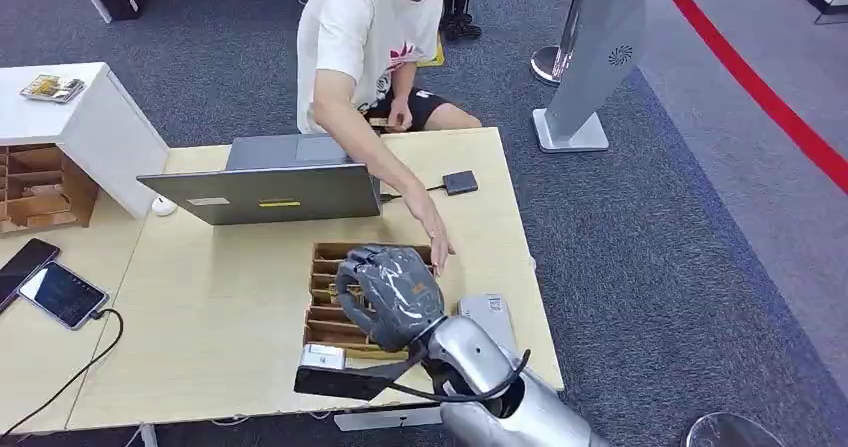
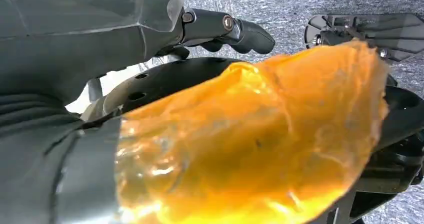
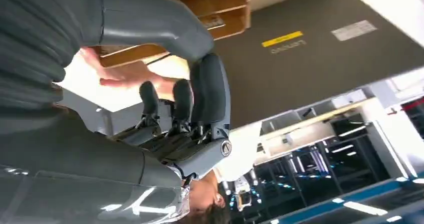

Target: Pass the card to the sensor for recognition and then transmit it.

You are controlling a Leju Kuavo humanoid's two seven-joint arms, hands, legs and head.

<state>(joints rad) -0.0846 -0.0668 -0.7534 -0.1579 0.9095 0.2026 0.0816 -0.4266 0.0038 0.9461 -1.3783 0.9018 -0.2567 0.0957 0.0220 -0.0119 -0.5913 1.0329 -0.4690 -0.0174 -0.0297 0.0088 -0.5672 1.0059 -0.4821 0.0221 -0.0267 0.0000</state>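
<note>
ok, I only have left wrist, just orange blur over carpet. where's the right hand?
Observer: Right hand is above the wooden tray on the table.
Operator: Card in it?
Observer: Can't tell. Its fingers are curled, and I can't make out a card in them.
Operator: Anyone close?
Observer: Yes, a person's hand reaches over the tray's far end, close to the robot's hand.

Right hand (image 3: pixel 165 129) with fingers curled in, holding nothing visible; person's hand (image 3: pixel 125 76) just beyond over pale tabletop (image 3: pixel 85 83); wooden slotted box (image 3: pixel 210 8) beside dark laptop lid (image 3: pixel 310 58).
</note>
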